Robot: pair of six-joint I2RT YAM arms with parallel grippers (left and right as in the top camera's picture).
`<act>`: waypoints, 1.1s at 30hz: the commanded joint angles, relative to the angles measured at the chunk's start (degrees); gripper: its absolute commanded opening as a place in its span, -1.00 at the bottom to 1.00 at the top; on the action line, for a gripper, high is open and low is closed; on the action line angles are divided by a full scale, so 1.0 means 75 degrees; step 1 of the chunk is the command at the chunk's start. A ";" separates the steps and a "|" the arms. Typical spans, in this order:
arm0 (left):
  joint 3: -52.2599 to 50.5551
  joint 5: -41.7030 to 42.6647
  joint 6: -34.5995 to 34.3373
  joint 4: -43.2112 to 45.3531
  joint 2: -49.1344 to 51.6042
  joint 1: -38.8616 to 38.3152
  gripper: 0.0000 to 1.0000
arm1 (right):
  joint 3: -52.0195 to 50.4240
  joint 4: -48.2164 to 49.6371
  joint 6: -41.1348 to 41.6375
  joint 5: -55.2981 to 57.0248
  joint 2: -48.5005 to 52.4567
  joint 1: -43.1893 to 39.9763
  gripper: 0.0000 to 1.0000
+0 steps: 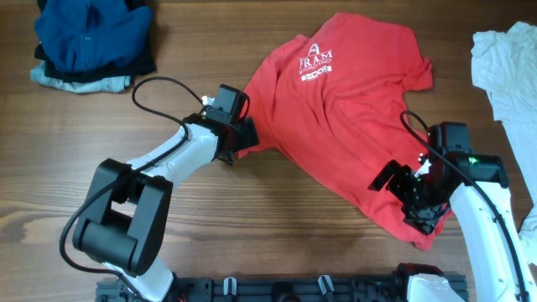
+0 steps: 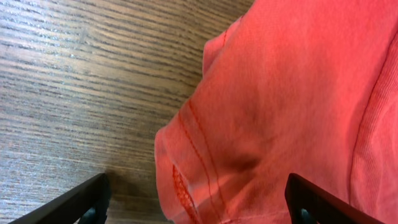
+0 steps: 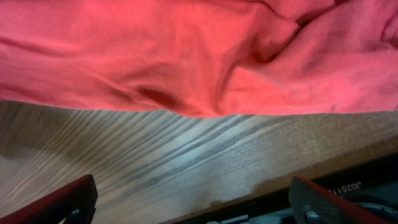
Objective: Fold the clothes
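The shirt (image 1: pixel 344 109) lay unfolded on the table (image 1: pixel 294 226). Left gripper (image 1: pixel 243 134), spread, stood over a sleeve (image 2: pixel 186 155); right gripper (image 1: pixel 409 200), spread, at the hem (image 3: pixel 186 109). The first grasp seemed pending: both must pinch cloth.

Red T-shirt (image 1: pixel 344 109) from centre to 3 o'clock, plain red, with white printed lettering (image 1: pixel 316 65) toward 12. Sleeve (image 2: pixel 186 155) shows darker red stitch lines in the left wrist view. Table (image 1: pixel 277 235) is brown wood grain with dark streaks. Pile at 10 o'clock has a dark blue garment (image 1: pixel 88 33) on top, a black layer (image 1: pixel 143 63) under it and a pale blue-grey layer (image 1: pixel 80 81) lowest. White garment (image 1: pixel 508 67) at 2 o'clock. Left arm (image 1: pixel 168 164) and right arm (image 1: pixel 487 218) are white with black. Left gripper (image 1: pixel 242 136) and right gripper (image 1: pixel 413 200) are black. Green light (image 1: pixel 472 158) on the right arm.
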 commanded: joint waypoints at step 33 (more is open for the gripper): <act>0.0050 -0.0119 -0.1734 -0.3506 -0.0038 0.6819 0.99 | 0.0093 0.1515 -0.0484 -0.0519 0.1309 -0.0020 -0.08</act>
